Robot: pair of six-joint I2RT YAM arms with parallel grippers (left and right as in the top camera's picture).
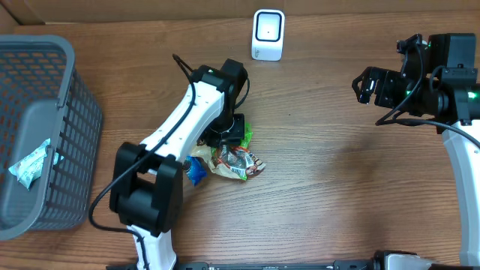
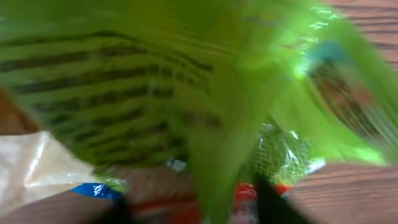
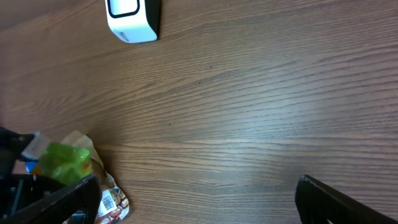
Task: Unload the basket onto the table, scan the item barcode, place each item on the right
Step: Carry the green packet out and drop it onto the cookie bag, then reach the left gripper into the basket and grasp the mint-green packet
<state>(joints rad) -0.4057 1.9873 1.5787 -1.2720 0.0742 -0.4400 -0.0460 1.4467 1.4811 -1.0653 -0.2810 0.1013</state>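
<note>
Green packet [image 2: 186,93] beneath left gripper [image 1: 229,135]

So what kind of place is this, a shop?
Likely a pretend shop checkout on a wooden table: a white barcode scanner, a grey basket and a pile of snack packets.

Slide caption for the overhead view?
Left hand at the snack packet pile; right hand open off to the side; white scanner beyond.

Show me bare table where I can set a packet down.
Widest bare wood: between the packet pile and the right gripper, down to the near edge. Also bare: in front of the scanner, to the right of the left gripper. Crowded: the pile itself, under that gripper.
</note>
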